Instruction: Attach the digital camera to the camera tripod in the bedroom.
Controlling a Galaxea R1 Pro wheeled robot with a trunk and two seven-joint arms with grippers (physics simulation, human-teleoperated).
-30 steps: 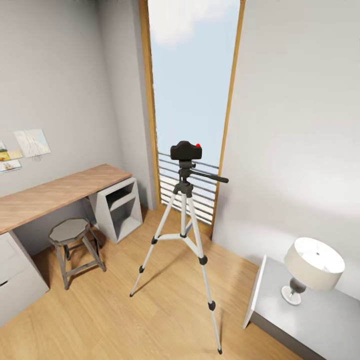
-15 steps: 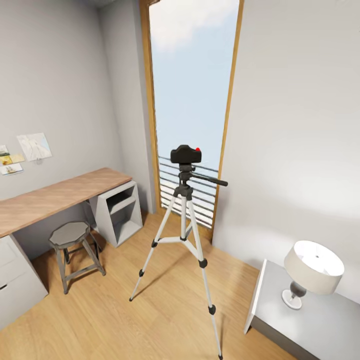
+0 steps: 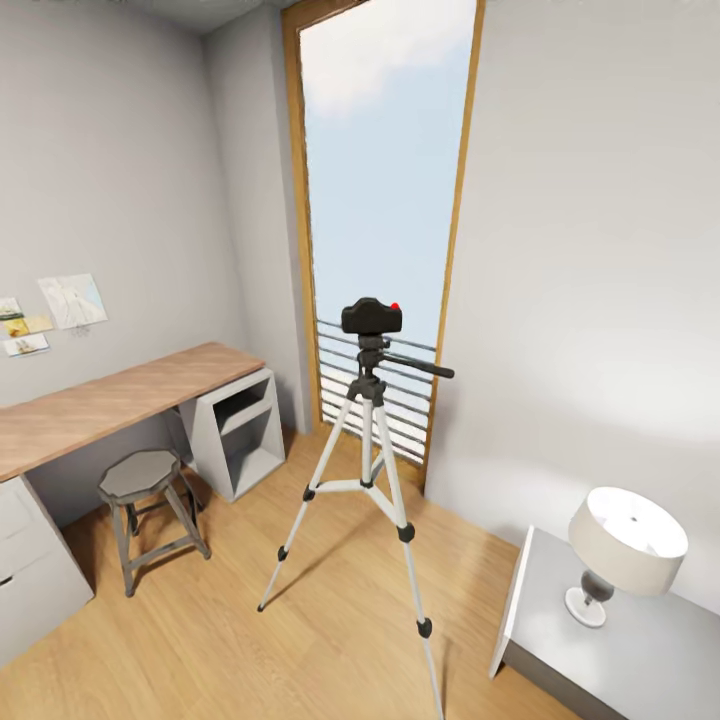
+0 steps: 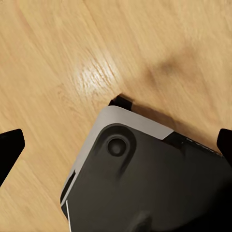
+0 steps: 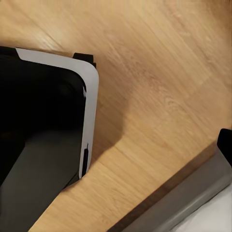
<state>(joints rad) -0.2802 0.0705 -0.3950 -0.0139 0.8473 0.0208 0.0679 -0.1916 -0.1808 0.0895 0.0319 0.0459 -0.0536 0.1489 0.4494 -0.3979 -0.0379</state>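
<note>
The digital camera (image 3: 372,316), small, black and boxy with a red button on top, sits on the black head of the camera tripod (image 3: 370,470). The tripod stands on the light wood floor before the tall wood-framed window (image 3: 385,190), its pan handle pointing right. My left gripper (image 4: 116,145) is open over the floor, with one dark fingertip (image 4: 9,147) at each side and nothing between them. My right gripper (image 5: 116,145) hangs over the floor too; one fingertip (image 5: 225,141) sits at the picture's edge, so the jaws stand wide apart. Both grippers are far from the tripod.
A wood-topped desk (image 3: 110,400) runs along the left wall, with a short grey stool (image 3: 140,478) in front. A grey nightstand (image 3: 600,640) with a white lamp (image 3: 625,545) stands at the lower right. My grey-and-black base (image 4: 145,179) shows below both wrists.
The head view has shifted, taking in more of the room and the window top. The tripod, camera and furniture keep their places.
</note>
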